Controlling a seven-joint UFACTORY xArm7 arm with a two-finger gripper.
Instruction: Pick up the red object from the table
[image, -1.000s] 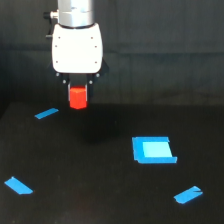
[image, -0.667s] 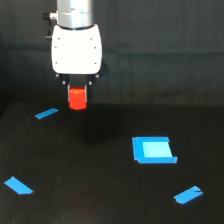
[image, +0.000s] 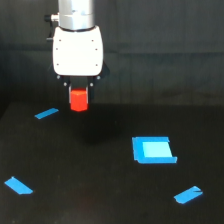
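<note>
Red object (image: 78, 99) apparently about as high as before, table (image: 100, 200) below.

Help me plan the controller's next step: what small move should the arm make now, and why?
Probably a short straight lift. The red object sits between the fingers of the gripper and appears held well above the table; rising would confirm the grip holds.

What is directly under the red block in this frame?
Under the red object, held in the claw, only bare black table shows, with no tape beneath. Its top shows between the claw's fingers.
</note>
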